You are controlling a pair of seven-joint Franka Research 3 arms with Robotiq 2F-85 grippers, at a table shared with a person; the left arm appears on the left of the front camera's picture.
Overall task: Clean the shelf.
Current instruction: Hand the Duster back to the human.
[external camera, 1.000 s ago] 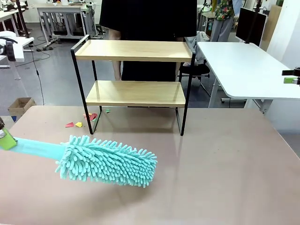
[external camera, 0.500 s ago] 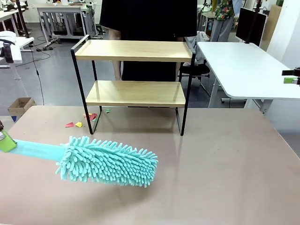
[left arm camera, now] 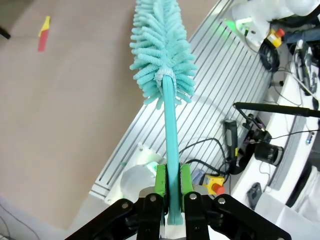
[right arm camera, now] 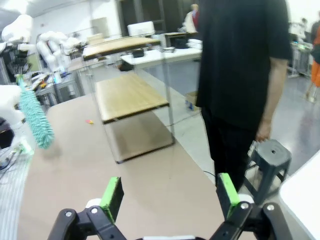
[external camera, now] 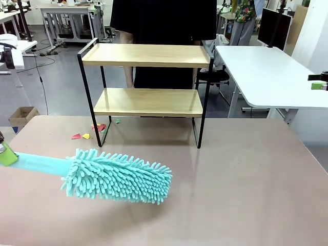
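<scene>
Wooden boards in a black frame make up the shelf [external camera: 147, 87], which stands on the far half of the counter [external camera: 230, 179], upper centre of the front view, both tiers bare. In the right wrist view the shelf [right arm camera: 125, 95] sits left of centre, blurred. Just beside its left legs, small red, yellow and green scraps [external camera: 84, 134] lie on the counter.

Lower left in the front view, a teal duster [external camera: 115, 176] lies low over the counter, its fluffy head near the middle and its flat handle running off toward the left edge. The left tool [left arm camera: 172, 192] is clamped on that handle: in the left wrist view both green pads [left arm camera: 160, 181] press the handle's sides at the bottom centre, and the duster [left arm camera: 162, 52] points up the frame to its head at the top. At the left edge of the front view only a green pad of the left tool [external camera: 6, 152] shows.

The right tool [right arm camera: 170, 195] stands with its jaws wide apart and nothing between them, at the bottom of the right wrist view. A person [external camera: 164, 31] in black stands behind the shelf, at top centre.
</scene>
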